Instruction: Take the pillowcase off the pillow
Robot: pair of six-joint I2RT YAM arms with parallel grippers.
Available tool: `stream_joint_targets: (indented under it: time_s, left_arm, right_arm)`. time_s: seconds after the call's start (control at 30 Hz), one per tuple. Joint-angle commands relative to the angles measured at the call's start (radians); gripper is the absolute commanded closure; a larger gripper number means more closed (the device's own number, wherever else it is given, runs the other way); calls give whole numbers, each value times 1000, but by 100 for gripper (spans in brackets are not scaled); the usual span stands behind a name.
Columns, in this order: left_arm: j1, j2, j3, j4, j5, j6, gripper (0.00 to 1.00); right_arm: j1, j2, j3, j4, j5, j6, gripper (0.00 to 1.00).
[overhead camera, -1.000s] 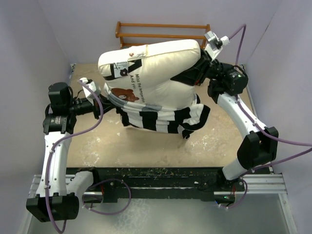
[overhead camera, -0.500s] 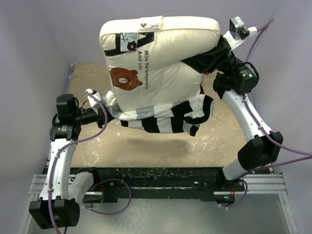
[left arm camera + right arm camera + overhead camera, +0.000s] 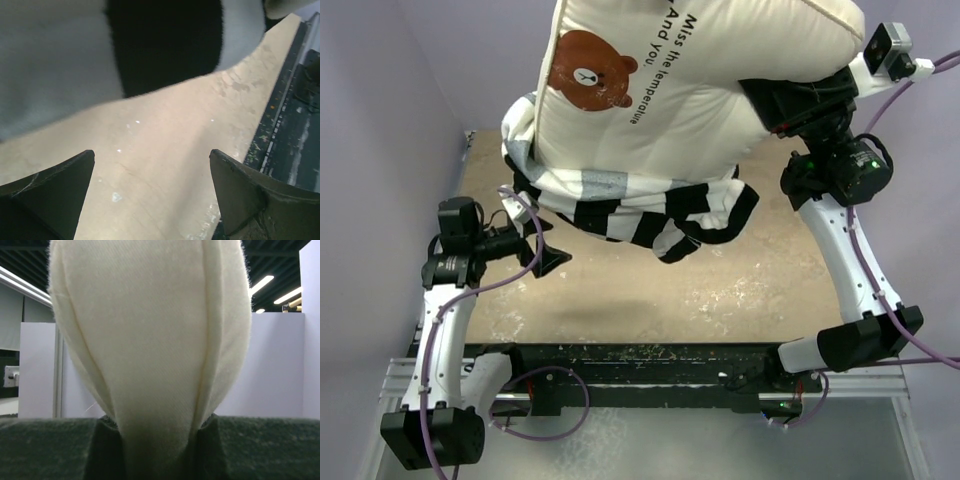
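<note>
- The plump cream-white rectangular fabric pillow [image 3: 700,100] is up in the air over the far part of the table, and its top runs out of the top view.
- The right gripper [image 3: 159,440] pinches the pillow [image 3: 150,330] at its right edge. The cream fabric is squeezed between the two dark pads [image 3: 50,450]. In the top view the right gripper [image 3: 790,95] sits at the far right, high up.
- The soft fabric pillowcase with wide black and white stripes [image 3: 620,205] is bunched around the pillow's lower end. It hangs off the left and near sides and droops at the middle, clear of the table.
- A brown bear print [image 3: 592,82] and a line of black text [image 3: 665,60] are on the exposed cream face.
- The left gripper [image 3: 548,245] is at the near left, below the pillowcase's left edge. Its fingers are spread wide with nothing between them.
- In the left wrist view the left gripper [image 3: 150,195] shows two dark fingertips [image 3: 55,185] apart over the sandy tan tabletop [image 3: 165,150]. The pillowcase [image 3: 160,45] is blurred above them and not in the gap.
- The tabletop [image 3: 720,290] has whitish scuffs.
</note>
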Motion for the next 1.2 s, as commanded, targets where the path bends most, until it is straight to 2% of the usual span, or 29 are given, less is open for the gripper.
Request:
stream_joint_targets:
  time_s: [0.0,0.07,0.17,0.27,0.33,0.4,0.43,0.5,0.53,0.57,0.6,0.7,0.8,0.93,1.0,1.1,1.17]
  left_arm:
    - [34,-70,45,189,-42,-108,0]
    - [61,-74,89,224,-2,-208,0]
    - [152,-38,165,300,126,-441,0]
    - [248,-4,124,601,286,-831,0]
    - [252,38,111,726,386,-973,0]
    - [242,33,117,699,448,-913,0]
    - [242,28,133,608,483,-802,0]
    - [240,40,194,277,520,-472,0]
    - [238,53,235,81,487,-209,0]
    - [232,68,275,-103,426,-23,0]
    - [228,76,297,-185,381,53,0]
    - [228,46,255,-60,238,-14,0]
    - [228,0,198,101,161,-109,0]
    - [228,37,192,160,65,-117,0]
    - [228,43,201,109,107,-54,0]
    - [221,37,197,33,307,-35,0]
    - [156,29,195,16,353,-38,0]
  right_arm:
    - [0,-46,78,29,190,-9,100]
    - [0,-55,76,19,177,-17,100]
    - [0,-76,69,21,176,-12,100]
    - [0,-95,66,6,178,-15,100]
    - [0,-94,71,5,174,-6,100]
    - [0,-98,61,17,189,8,100]
    - [0,-100,55,25,200,11,100]
    - [0,-100,53,25,211,17,100]
    - [0,-96,60,23,210,22,100]
    - [0,-93,68,27,209,28,100]
    - [0,-89,75,29,207,34,100]
    - [0,-93,95,19,193,39,100]
    - [0,-102,101,6,191,35,100]
    - [0,-120,89,2,177,37,100]
    - [0,-141,67,-15,178,20,100]
    - [0,-145,47,-11,190,18,100]
    - [0,-143,30,19,213,32,100]
